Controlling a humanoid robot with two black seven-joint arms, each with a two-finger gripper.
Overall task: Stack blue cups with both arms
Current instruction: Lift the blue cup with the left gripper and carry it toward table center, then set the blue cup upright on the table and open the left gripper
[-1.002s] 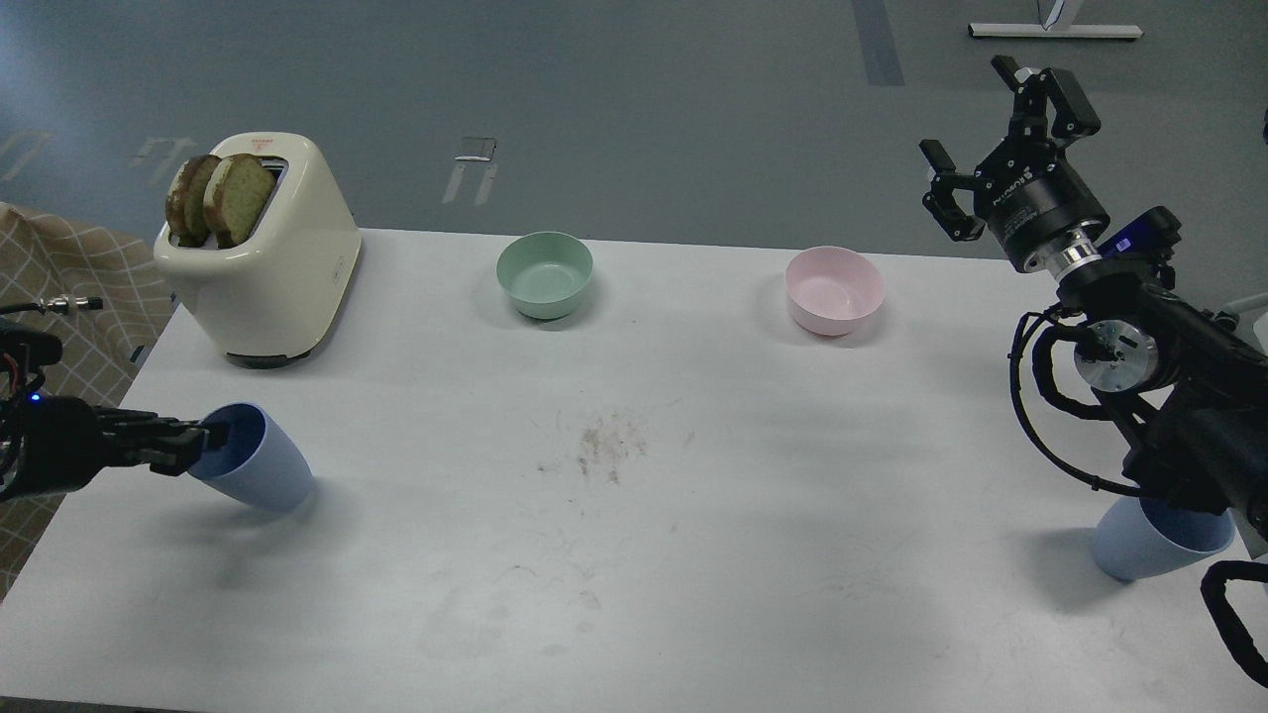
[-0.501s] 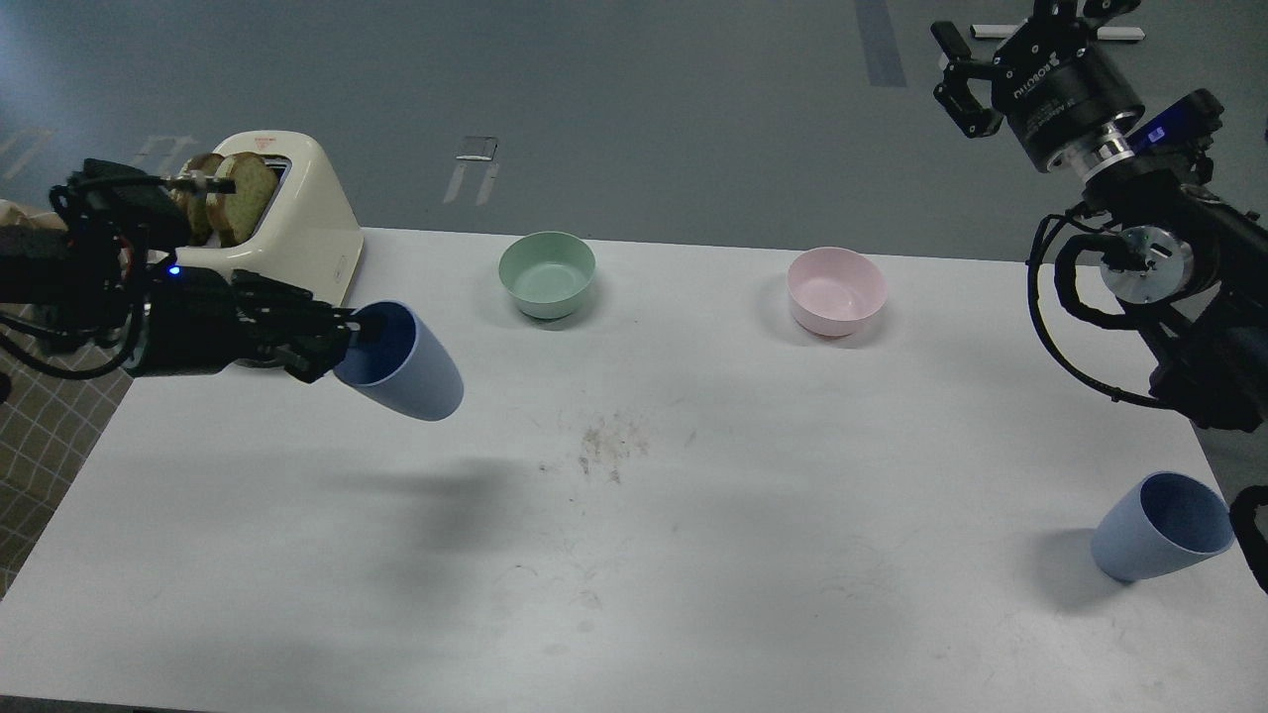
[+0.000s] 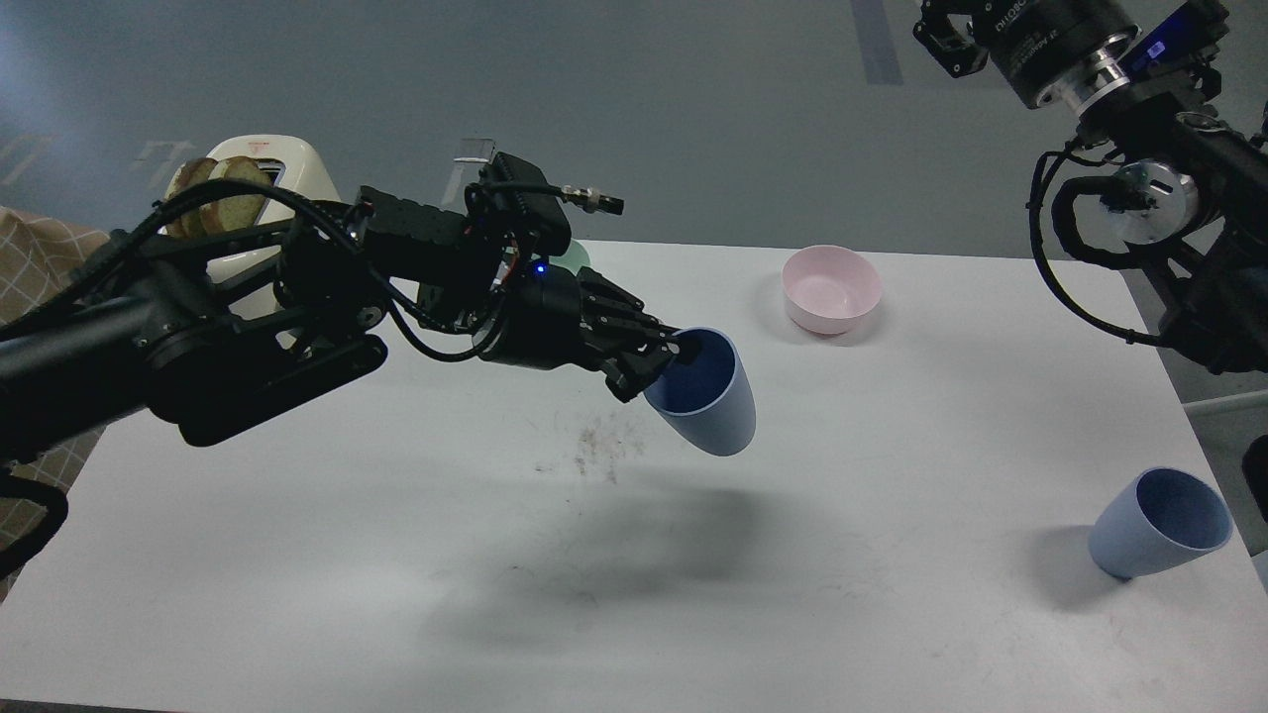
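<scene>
My left gripper (image 3: 672, 356) is shut on the rim of one blue cup (image 3: 711, 408). It holds the cup tilted in the air above the middle of the white table (image 3: 376, 555), mouth facing up and left. The other blue cup (image 3: 1159, 523) stands upright on the table near the right edge, with nothing touching it. My right arm (image 3: 1139, 188) is raised at the upper right, far from both cups. My right gripper (image 3: 946, 40) is cut off by the top edge, so its fingers cannot be told apart.
A pink bowl (image 3: 830, 287) sits at the back right of the table. A sliver of the green bowl (image 3: 577, 255) shows behind my left arm. A cream toaster (image 3: 260, 158) holding toast stands at the back left. Crumbs (image 3: 599, 446) lie mid-table.
My left arm has lifted its blue cup off the table's left side and carried it right to the middle. My right arm has risen, its gripper passing out of the top edge.
</scene>
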